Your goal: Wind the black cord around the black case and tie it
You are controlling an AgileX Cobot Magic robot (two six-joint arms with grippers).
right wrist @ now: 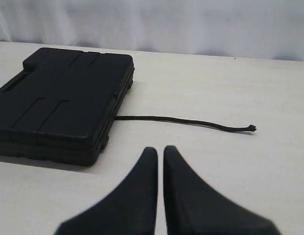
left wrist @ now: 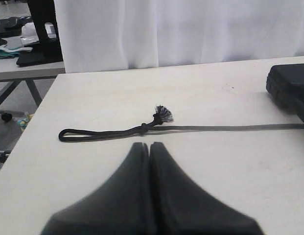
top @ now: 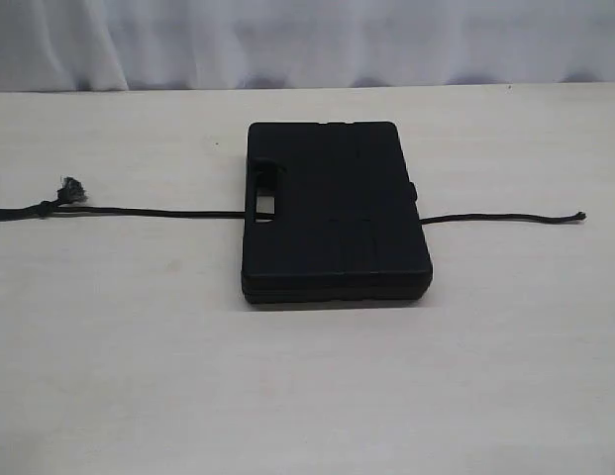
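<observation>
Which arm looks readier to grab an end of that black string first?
Probably left. The left gripper, shut, points straight at the knotted end of the black cord, just ahead. The right gripper, also shut, has the plain end off its line. Both must open first.

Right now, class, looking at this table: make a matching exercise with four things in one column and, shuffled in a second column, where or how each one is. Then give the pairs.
Things:
1. case
2. frayed tuft
3. plain cord end
4. left gripper

Descriptions:
A. shut, holding nothing
B. on the table, left of the case in the exterior view
C. lying flat over the cord
D. on the table, right of the case in the exterior view

Pairs: 1-C; 2-B; 3-D; 4-A
</observation>
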